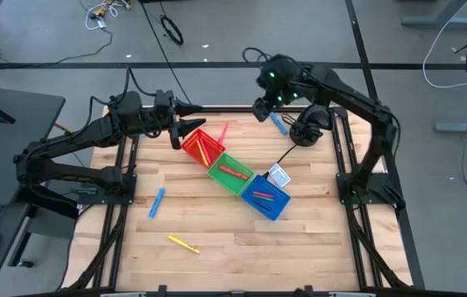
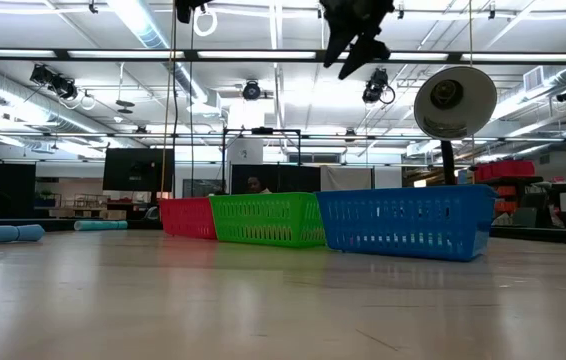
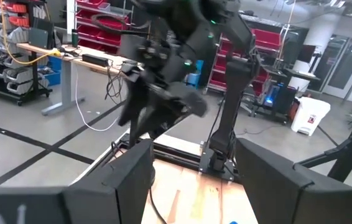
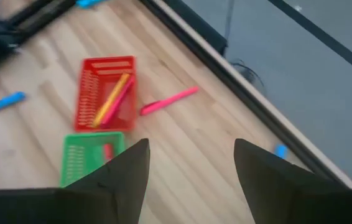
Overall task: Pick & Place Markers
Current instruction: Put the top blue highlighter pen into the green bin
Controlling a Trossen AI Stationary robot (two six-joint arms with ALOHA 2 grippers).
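R fingers (image 4: pixel 191 171) open, empty, above pink marker (image 4: pixel 169 100); L fingers (image 3: pixel 191 180) open, empty, by red bin (image 1: pixel 201 147).

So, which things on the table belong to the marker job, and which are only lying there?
Job:
- pink marker
- far blue marker
- near blue marker
- yellow marker
- red bin, green bin and blue bin, all with markers inside

Lying about:
- lamp
- white card
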